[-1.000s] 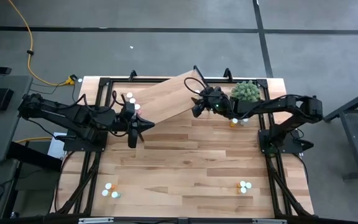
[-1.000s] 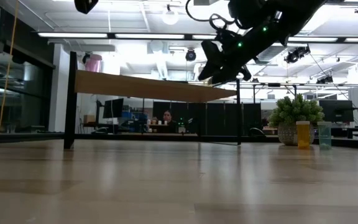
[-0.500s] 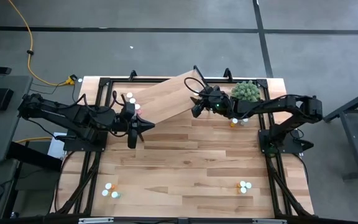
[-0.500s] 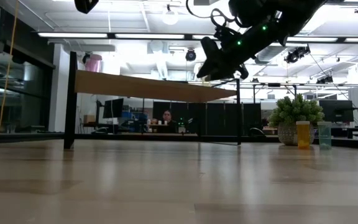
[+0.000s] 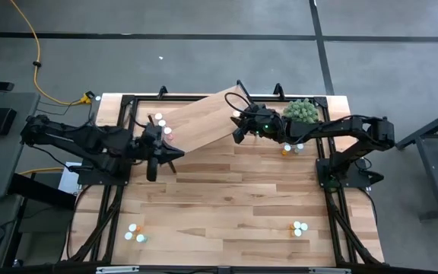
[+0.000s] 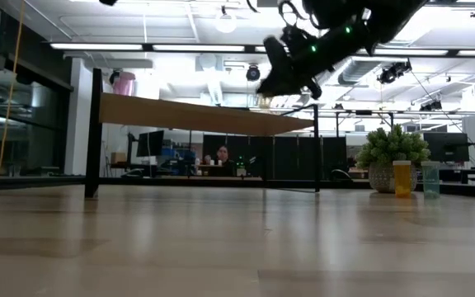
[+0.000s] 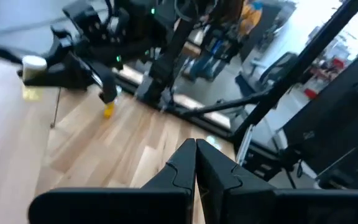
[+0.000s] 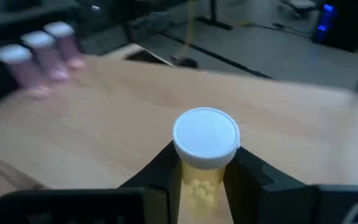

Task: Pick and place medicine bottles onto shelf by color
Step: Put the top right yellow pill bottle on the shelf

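Note:
My right gripper (image 5: 238, 126) is shut on a yellow medicine bottle with a white cap (image 8: 205, 140). It holds the bottle above the right end of the light-wood shelf (image 5: 204, 122); the low view also shows the gripper (image 6: 291, 70) above the shelf (image 6: 188, 115). Three pink bottles (image 8: 39, 56) stand on the shelf's left end (image 5: 160, 122). My left gripper (image 5: 176, 154) is shut and empty, over the table just near of the shelf. In the left wrist view its fingers (image 7: 196, 155) are closed together. My right gripper pinches the yellow bottle's body (image 8: 199, 183) just below the white cap, between its two fingers. The fingers come from the table's right, slanting a little downward. The bottle stands upright in the hold, lifted clear above the shelf top.
A fuzzy green plant (image 5: 303, 112) stands at the far right, with an orange bottle (image 6: 402, 177) and a teal bottle (image 6: 430, 178) beside it. More bottles stand near the front left (image 5: 135, 232) and front right (image 5: 299, 227) of the table.
My right gripper has stayed almost in place, over the shelf's right end, with the yellow bottle still upright. My left arm has drawn back a little toward the table's left edge.

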Tool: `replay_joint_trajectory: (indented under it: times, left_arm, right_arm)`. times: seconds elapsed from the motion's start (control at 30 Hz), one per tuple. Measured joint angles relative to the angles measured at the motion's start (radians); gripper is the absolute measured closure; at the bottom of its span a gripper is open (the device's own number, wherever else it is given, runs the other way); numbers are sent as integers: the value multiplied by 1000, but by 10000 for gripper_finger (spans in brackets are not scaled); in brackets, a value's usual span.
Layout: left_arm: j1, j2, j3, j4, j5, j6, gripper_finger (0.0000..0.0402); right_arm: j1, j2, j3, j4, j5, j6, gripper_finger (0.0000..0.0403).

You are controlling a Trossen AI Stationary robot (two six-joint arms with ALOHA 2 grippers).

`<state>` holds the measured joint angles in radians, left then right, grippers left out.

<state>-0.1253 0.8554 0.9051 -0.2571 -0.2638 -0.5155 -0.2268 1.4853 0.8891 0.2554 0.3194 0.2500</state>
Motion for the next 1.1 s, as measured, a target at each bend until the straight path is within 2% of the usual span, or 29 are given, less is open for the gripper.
replay_joint_trajectory:
  times: [0.2,0.33,0.7,0.93,1.1]
  left_arm:
    - [0,-104,0,3,-101,47,401]
    - [1,-158,0,15,-153,48,401]
    - [1,-187,0,91,-144,59,402]
    - [1,-186,0,91,-141,58,401]
    - [1,-187,0,101,-141,56,402]
  right_arm:
    - [47,24,155,-5,-40,-118,320]
    - [72,133,302,-32,-54,-181,320]
    - [55,527,737,-35,-207,-205,320]
    - [22,687,927,-121,-270,-167,320]
    - [16,803,1068,-178,-272,-179,320]
